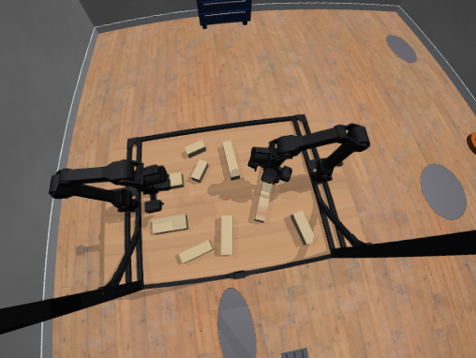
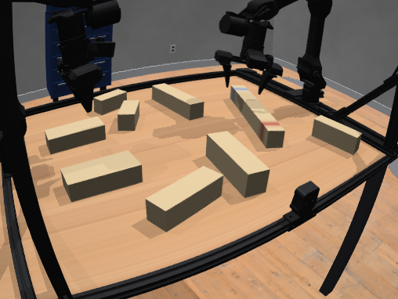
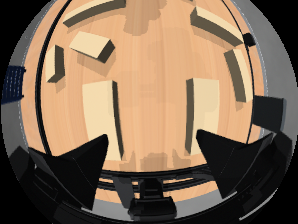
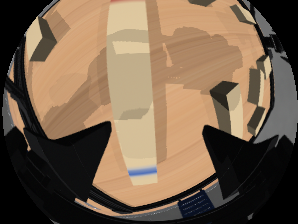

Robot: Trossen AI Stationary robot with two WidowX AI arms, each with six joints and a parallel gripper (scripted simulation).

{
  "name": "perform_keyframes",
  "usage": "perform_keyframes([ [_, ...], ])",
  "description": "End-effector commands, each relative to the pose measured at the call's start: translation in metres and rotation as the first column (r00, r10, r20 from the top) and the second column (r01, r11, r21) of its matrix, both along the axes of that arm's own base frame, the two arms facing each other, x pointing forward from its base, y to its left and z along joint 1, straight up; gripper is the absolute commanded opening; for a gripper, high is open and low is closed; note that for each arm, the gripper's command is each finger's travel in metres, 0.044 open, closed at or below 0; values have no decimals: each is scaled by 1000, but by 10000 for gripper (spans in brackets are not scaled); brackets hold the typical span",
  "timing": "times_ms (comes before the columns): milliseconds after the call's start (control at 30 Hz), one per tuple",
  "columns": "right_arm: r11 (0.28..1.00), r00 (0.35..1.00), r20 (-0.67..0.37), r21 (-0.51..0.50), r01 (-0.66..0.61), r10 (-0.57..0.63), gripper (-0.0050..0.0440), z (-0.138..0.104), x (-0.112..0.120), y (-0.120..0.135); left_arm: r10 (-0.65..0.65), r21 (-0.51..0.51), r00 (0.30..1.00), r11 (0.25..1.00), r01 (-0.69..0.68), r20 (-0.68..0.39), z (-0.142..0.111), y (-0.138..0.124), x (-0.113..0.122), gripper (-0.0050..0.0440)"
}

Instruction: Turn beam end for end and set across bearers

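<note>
A socket (image 2: 172, 48) is on the wall near the blue cabinet (image 1: 225, 13) (image 2: 52, 59) (image 3: 12, 85) (image 4: 197, 205); grey floor discs (image 1: 443, 191) and something orange (image 1: 473, 142) lie well apart from it.
</note>
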State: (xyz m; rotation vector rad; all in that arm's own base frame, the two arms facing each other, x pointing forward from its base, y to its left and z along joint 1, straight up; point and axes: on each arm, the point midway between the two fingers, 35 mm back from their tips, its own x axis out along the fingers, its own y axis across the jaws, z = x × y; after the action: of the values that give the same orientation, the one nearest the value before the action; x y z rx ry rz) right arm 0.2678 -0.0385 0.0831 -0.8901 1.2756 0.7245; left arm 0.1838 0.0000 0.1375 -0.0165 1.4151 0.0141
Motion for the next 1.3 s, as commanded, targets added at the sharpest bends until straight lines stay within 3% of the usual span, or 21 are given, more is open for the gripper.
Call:
perform_keyframes([
  [0, 995, 986, -139, 17, -95, 96, 440, -10, -16, -2, 4, 0, 992, 1000, -5, -130, 3, 0, -22, 440],
  [300, 993, 980, -163, 24, -112, 115, 440, -15, -18, -2, 5, 0, 988, 1000, -5, -155, 3, 0, -26, 440],
  [833, 993, 980, -163, 24, -112, 115, 440, -61, -19, -2, 5, 0, 988, 1000, -5, -155, 3, 0, -26, 440],
  [1167, 993, 980, -163, 24, -112, 115, 440, -61, -19, -2, 5, 0, 988, 1000, -5, -155, 3, 0, -26, 440],
  [1200, 993, 980, -163, 24, -112, 115, 416, -61, -19, -2, 5, 0, 988, 1000, -5, -155, 3, 0, -26, 440],
  [1267, 993, 980, -163, 24, -112, 115, 416, -61, -19, -2, 5, 0, 988, 1000, -5, -155, 3, 0, -26, 440],
])
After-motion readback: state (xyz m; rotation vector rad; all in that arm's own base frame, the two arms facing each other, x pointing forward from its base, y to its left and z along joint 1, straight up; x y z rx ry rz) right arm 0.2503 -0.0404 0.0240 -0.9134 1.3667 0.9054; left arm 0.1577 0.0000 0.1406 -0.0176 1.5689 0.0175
